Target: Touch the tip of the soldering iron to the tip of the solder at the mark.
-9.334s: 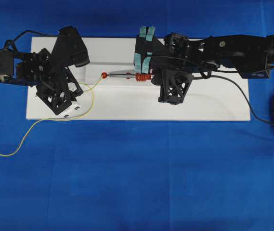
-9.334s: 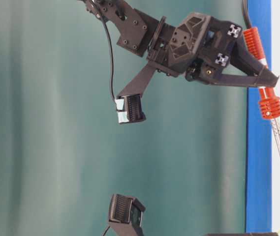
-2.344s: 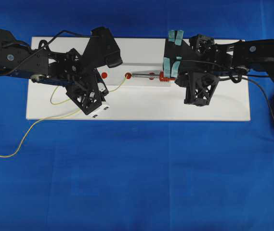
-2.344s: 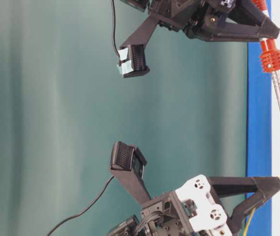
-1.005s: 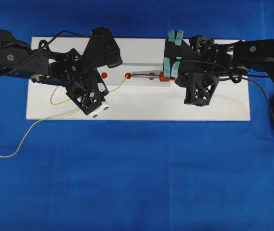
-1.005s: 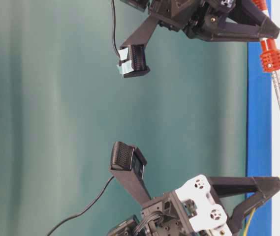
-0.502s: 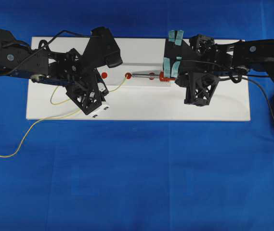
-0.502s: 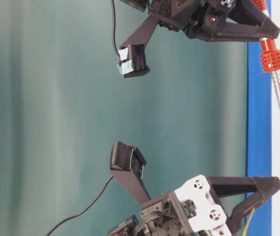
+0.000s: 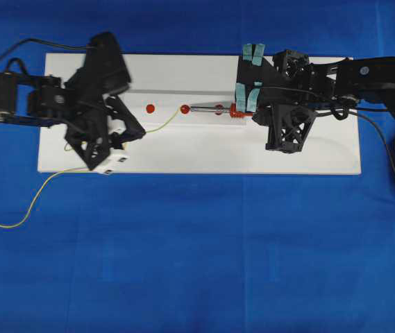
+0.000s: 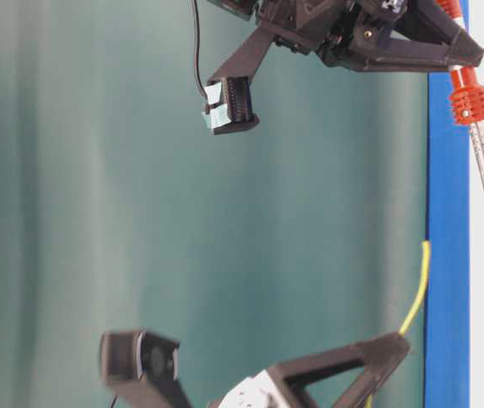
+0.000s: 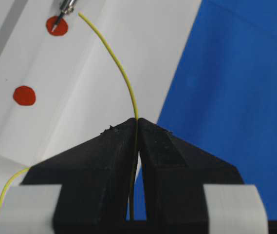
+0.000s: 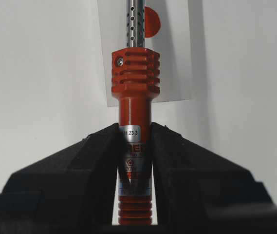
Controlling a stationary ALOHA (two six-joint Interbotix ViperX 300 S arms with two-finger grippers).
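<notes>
Soldering iron (image 9: 214, 109) stiff, light, tip on red mark (image 9: 185, 109) near white board's (image 9: 204, 156) middle | right gripper (image 12: 136, 161) clamped on its handle | solder (image 11: 121, 73) limp, springy, pinched in closed left gripper (image 11: 137, 134), free end just beside mark, apart from tip | board's near side open

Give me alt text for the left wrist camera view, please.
The left gripper is shut on the solder, a thin yellow wire that arcs up to a free end just right of a red dot, not touching the soldering iron whose tip rests on that dot. A second red dot sits lower on the white board, with blue cloth to the right.
</notes>
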